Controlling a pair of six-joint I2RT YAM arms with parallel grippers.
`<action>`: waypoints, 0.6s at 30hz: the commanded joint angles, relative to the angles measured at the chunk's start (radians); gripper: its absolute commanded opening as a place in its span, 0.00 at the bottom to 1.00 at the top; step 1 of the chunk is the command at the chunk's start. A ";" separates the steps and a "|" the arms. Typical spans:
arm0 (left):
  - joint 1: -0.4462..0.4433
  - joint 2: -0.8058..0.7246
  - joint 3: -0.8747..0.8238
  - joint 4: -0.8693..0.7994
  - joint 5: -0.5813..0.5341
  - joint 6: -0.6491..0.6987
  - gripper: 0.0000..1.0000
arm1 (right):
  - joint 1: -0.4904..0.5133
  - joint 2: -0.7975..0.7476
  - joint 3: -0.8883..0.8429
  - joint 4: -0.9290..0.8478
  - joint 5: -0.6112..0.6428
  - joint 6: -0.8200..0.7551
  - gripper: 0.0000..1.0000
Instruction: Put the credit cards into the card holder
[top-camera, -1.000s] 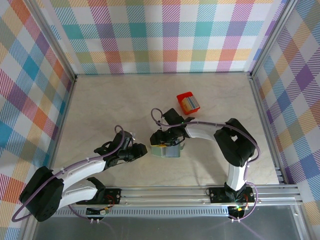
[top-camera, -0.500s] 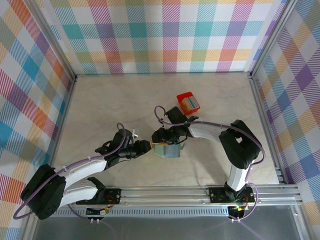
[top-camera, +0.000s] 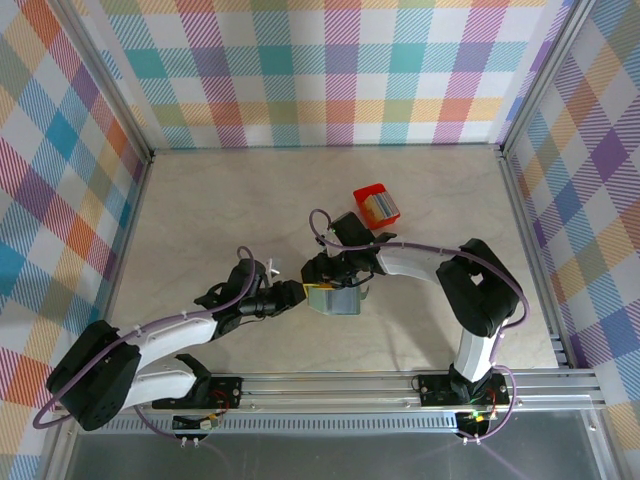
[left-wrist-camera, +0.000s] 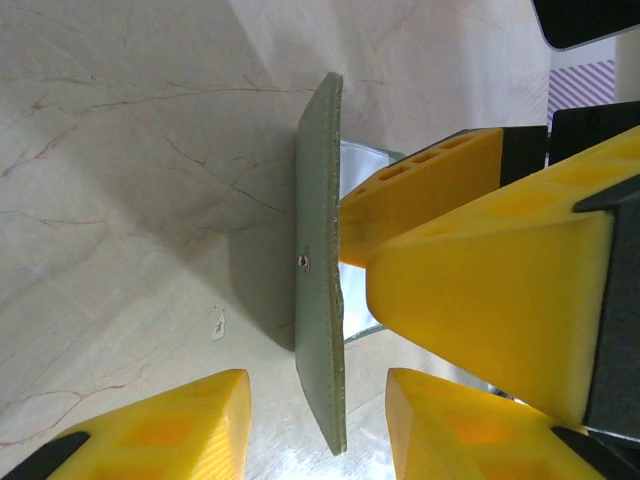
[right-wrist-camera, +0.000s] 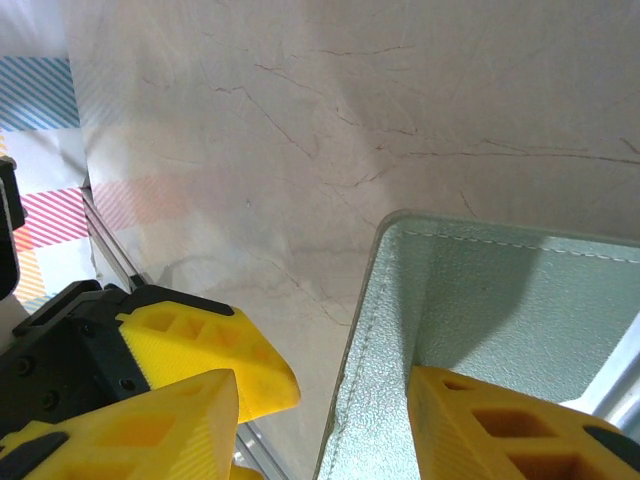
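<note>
Since the card holder (top-camera: 338, 299) looks thin, light and limp at its fold, the firm outer edge of its raised flap seems the best hold. It sits just 6 o'clock of the table's (top-camera: 200, 220) centre. The left gripper (left-wrist-camera: 318, 385) is spread astride that flap. The right gripper (right-wrist-camera: 320, 410) is also spread, one finger inside. The credit cards (top-camera: 381, 208) sit at 1 o'clock.

Pastel plaid around cream marble

We see walls (top-camera: 320, 70) checked in teal, orange, purple and yellow, and a cream table (top-camera: 220, 210) with thin brown veins. Near the frame's centre lie a grey-green card holder (top-camera: 335, 299) and a red box (top-camera: 376, 204). The left gripper (left-wrist-camera: 318, 378) and right gripper (right-wrist-camera: 350, 385) have bright yellow fingers.
</note>
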 joint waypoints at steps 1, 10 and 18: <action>-0.021 0.019 -0.005 0.062 0.005 -0.015 0.40 | -0.003 0.017 -0.009 0.021 -0.028 0.015 0.47; -0.043 0.065 -0.004 0.097 -0.008 -0.024 0.31 | -0.003 0.008 -0.016 0.027 -0.030 0.016 0.47; -0.045 0.071 -0.012 0.106 -0.017 -0.026 0.20 | -0.004 -0.015 -0.013 0.027 -0.024 0.024 0.46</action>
